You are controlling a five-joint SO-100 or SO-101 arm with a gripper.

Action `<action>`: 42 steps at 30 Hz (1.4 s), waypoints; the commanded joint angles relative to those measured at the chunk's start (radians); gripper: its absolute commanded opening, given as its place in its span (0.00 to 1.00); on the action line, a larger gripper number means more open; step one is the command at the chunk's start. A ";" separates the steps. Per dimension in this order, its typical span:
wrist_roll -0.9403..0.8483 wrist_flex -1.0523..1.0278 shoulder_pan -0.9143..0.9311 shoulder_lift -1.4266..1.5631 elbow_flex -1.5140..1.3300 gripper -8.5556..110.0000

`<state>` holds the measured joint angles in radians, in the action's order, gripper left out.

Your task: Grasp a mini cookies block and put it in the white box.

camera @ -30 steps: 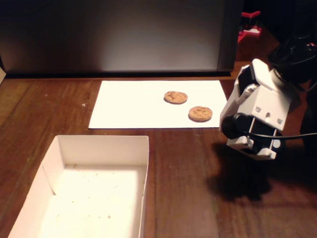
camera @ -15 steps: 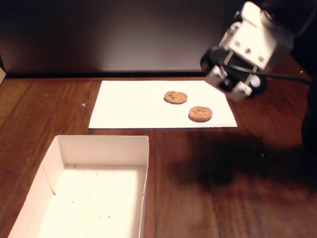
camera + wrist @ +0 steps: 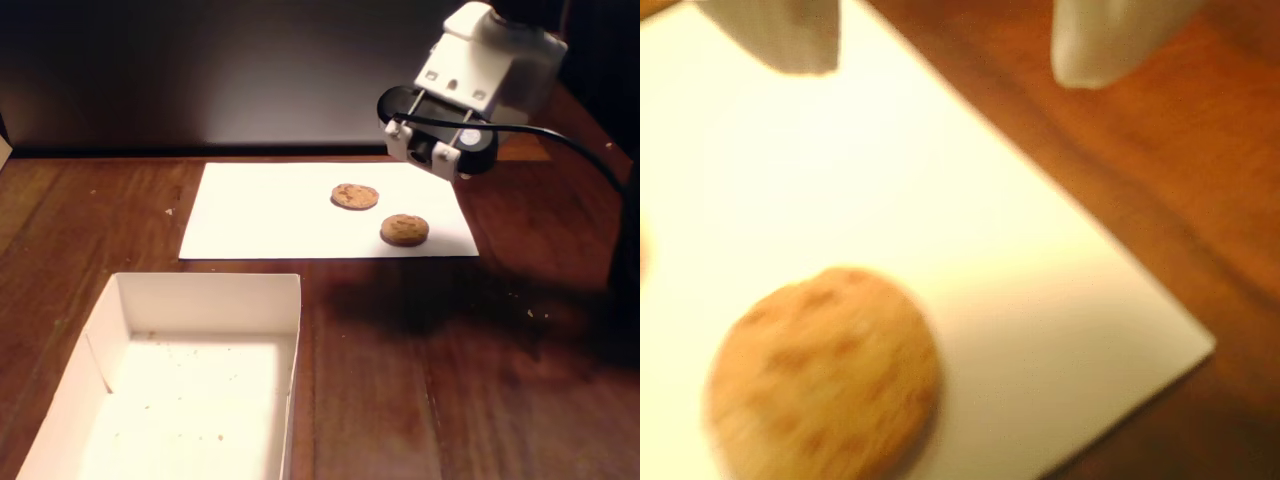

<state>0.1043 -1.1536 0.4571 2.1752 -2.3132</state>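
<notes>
In the wrist view my gripper (image 3: pixel 950 70) is open and empty; its two white fingertips (image 3: pixel 800 40) hang above a flat white paper sheet (image 3: pixel 940 200), one over the sheet and one over the wood. A round tan mini cookie (image 3: pixel 825 375) lies on the sheet, well below the fingertips in that view and not between them. In the fixed view two cookies lie on the sheet (image 3: pixel 270 210): one at the right (image 3: pixel 404 230) and one behind it (image 3: pixel 355 196). The arm's white wrist housing (image 3: pixel 470 90) hovers above the sheet's right end. The white box (image 3: pixel 290 330), a shallow cardboard tray, stands empty at the front left.
The table is dark brown wood (image 3: pixel 450 380). A black cable (image 3: pixel 580 150) runs from the arm to the right. A dark wall stands behind the table. Crumbs lie on the box floor.
</notes>
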 commanded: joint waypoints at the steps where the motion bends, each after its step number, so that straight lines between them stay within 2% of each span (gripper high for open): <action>1: 0.000 -0.026 0.012 -0.067 0.167 0.17; 8: 0.018 -0.031 -0.020 -0.152 0.186 0.19; 26: 0.021 0.038 -0.014 -0.374 0.247 0.32; 42: 0.054 0.094 -0.008 -0.506 0.253 0.33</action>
<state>0.1442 -1.0753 0.4556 1.6567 -2.1476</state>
